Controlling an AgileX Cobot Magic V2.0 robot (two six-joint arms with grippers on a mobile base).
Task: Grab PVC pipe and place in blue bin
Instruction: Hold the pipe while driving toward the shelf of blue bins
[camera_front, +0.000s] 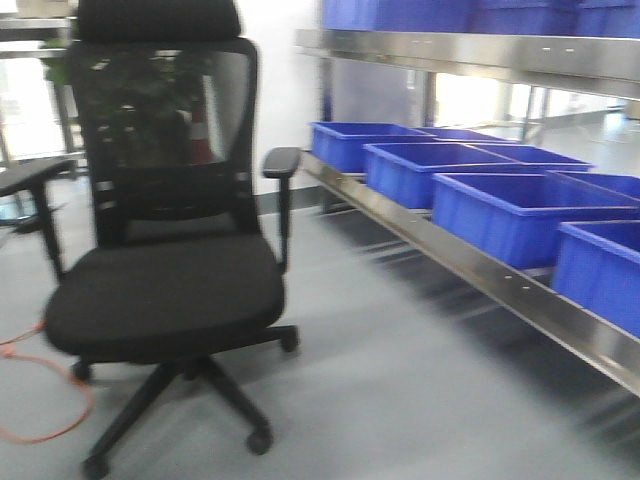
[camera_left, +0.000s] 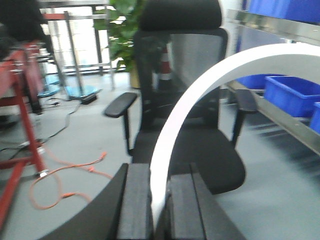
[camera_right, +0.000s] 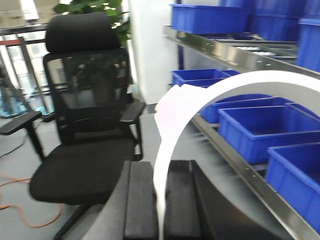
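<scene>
Facing a chair (camera_front: 165, 270) beside a shelf (camera_front: 470, 262) of blue bins (camera_front: 520, 215).
Left gripper (camera_left: 160, 172) and right gripper (camera_right: 161, 167) each show dark fingers (camera_left: 137, 200) set close, a white arc (camera_left: 200, 90) rising from the narrow gap; whether either clamps it, or whether it is the pipe, cannot be told.

Matt black mesh and cloth on the chair (camera_front: 165, 280), smooth blue plastic bins (camera_front: 500, 225), shiny brushed metal shelf (camera_front: 470, 264), smooth grey floor (camera_front: 400, 400).
</scene>
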